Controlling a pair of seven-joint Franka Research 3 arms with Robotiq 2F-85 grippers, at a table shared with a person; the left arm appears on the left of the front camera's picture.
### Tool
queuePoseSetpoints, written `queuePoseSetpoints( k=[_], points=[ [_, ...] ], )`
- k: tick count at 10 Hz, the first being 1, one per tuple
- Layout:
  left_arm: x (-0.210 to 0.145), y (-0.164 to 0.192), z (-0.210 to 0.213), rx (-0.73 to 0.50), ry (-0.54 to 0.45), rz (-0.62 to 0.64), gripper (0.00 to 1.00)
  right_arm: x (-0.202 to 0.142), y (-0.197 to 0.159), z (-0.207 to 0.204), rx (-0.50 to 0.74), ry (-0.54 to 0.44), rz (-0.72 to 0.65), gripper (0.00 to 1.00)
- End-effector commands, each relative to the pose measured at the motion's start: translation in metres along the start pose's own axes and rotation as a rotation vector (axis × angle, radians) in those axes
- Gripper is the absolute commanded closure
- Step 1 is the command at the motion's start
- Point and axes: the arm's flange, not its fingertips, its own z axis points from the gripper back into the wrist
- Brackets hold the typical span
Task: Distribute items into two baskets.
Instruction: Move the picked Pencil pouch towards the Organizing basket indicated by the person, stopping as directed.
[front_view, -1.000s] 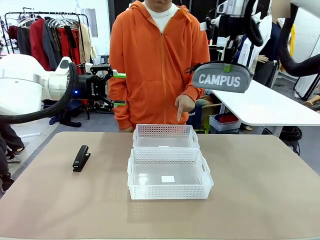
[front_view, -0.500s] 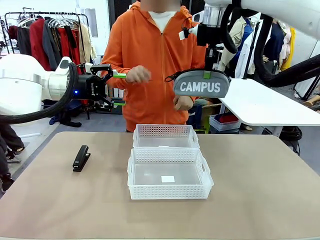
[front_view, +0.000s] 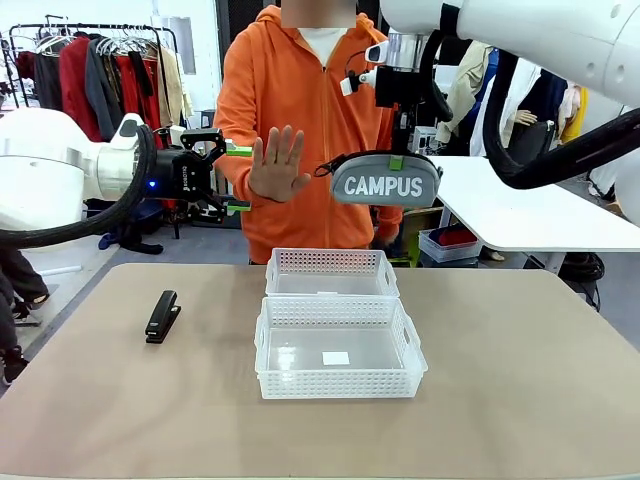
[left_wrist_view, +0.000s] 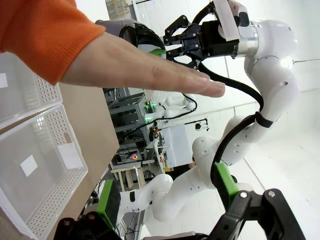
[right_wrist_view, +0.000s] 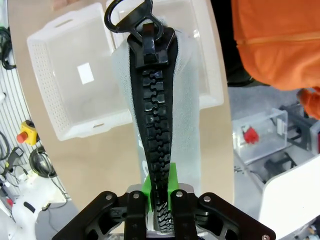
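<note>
Far basket (front_view: 330, 270): near wall hidden behind near basket (front_view: 338, 375). Pouch (right_wrist_view: 186, 90), right wrist view: lettering out of sight, 6 o'clock end buried between the right gripper (right_wrist_view: 160, 194) jaws. Left wrist view: both baskets cut off at the 9 o'clock edge. Stapler (front_view: 162, 315): markings too small to tell.

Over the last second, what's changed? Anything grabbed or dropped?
The right claw, shut on the CAMPUS pouch, carried it toward the robot's left and lower, nearer above the far basket. The person quit pointing down at that basket and raised an open hand, palm toward the robot. Nothing grabbed or released. The left claw is open in place; stapler and near basket unmoved.
</note>
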Motion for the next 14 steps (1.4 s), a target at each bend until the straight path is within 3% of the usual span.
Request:
queuePoseSetpoints(
  k=[1,2,14],
  points=[
    [0.000,-0.002,0.001,-0.004,-0.001,-0.003,0.00,0.006,-0.010,0.018,0.018,-0.040,0.014,1.00],
    [0.000,-0.002,0.001,-0.004,-0.001,-0.003,0.00,0.000,0.000,0.000,0.000,0.000,0.000,1.00],
    [0.000,-0.002,0.001,-0.004,-0.001,-0.003,0.00,0.000,0.000,0.000,0.000,0.000,0.000,1.00]
  ],
)
